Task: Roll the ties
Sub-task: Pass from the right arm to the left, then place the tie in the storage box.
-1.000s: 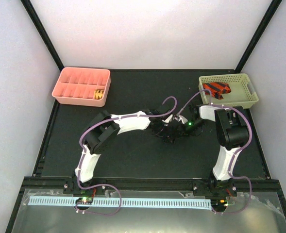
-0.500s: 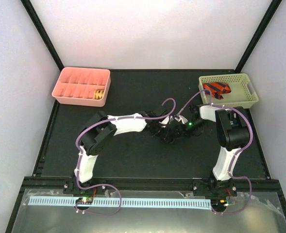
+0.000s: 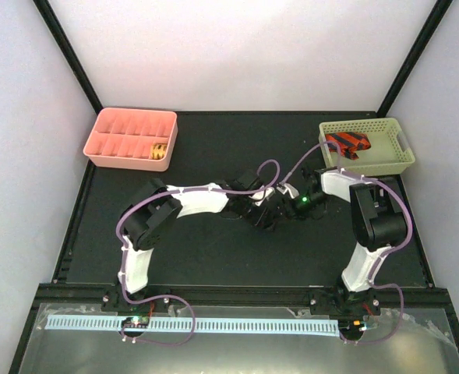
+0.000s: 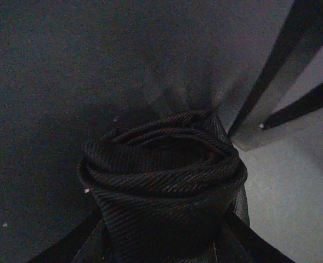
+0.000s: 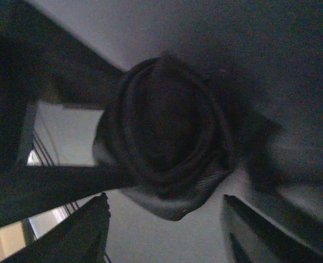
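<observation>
Left claw [image 4: 161,244] pinches the rolled dark tie [image 4: 164,175] over the table [image 3: 174,257]; right claw [image 5: 165,211] hangs spread wide, close by it.

Black table [image 3: 213,249] my arms are bolted to, carrying two containers.
A pink divided tray [image 3: 132,139] is sitting at my far left; a pale green basket [image 3: 367,146] is sitting at my far right, well apart.

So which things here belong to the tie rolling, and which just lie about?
Job: dark rolled tie, left gripper holding it, right gripper open beside it, striped tie in basket, pink tray with yellow rolled tie.
Lying about: pale perforated strip at front.
</observation>
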